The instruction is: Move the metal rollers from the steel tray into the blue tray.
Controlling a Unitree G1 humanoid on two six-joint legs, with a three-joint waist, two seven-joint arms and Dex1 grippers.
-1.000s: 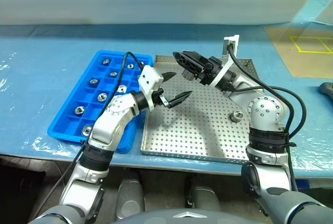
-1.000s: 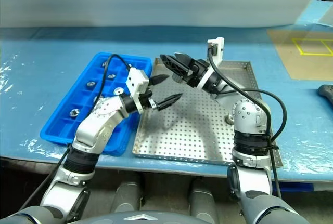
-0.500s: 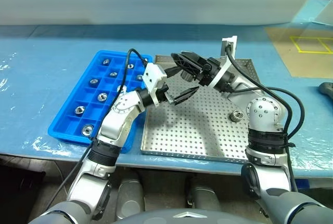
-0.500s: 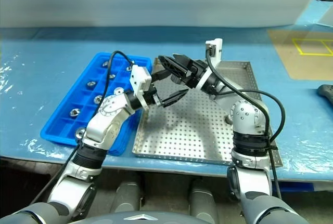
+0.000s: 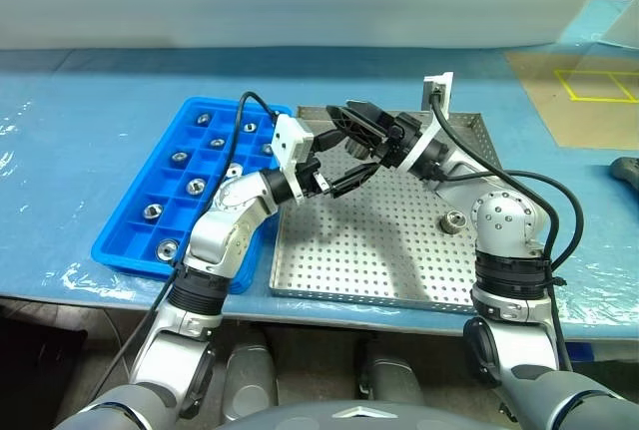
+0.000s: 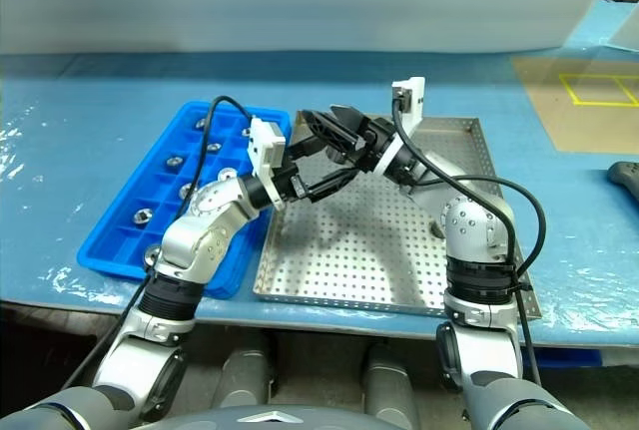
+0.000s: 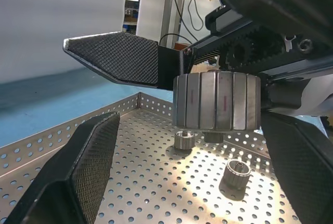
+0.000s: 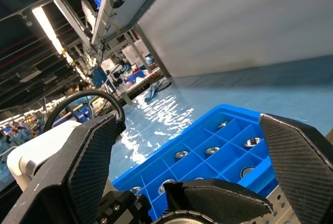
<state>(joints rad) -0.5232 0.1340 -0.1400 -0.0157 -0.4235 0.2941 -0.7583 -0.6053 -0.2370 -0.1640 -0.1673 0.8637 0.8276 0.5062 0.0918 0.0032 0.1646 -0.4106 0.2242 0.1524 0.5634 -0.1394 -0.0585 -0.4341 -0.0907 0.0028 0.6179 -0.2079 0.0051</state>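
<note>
— Hovering between picks, are you?

— No. Your left gripper (image 7: pixel 190 125) and right gripper (image 8: pixel 188 122) hang close together over the far end of the steel tray (image 5: pixel 379 260), both spread wide, with a metal roller between the right one's fingers.

— Where are the metal rollers (image 7: pixel 183 140)?

— Two stand upright on the perforated sheet just ahead of your left fingers, and another (image 5: pixel 454 220) sits near the right arm. Several more already lie in compartments of the blue tray (image 5: pixel 120 250). They are short, knurled and shiny, so I'd expect them to slip. Next you should close your left gripper on the roller at the right gripper.
</note>
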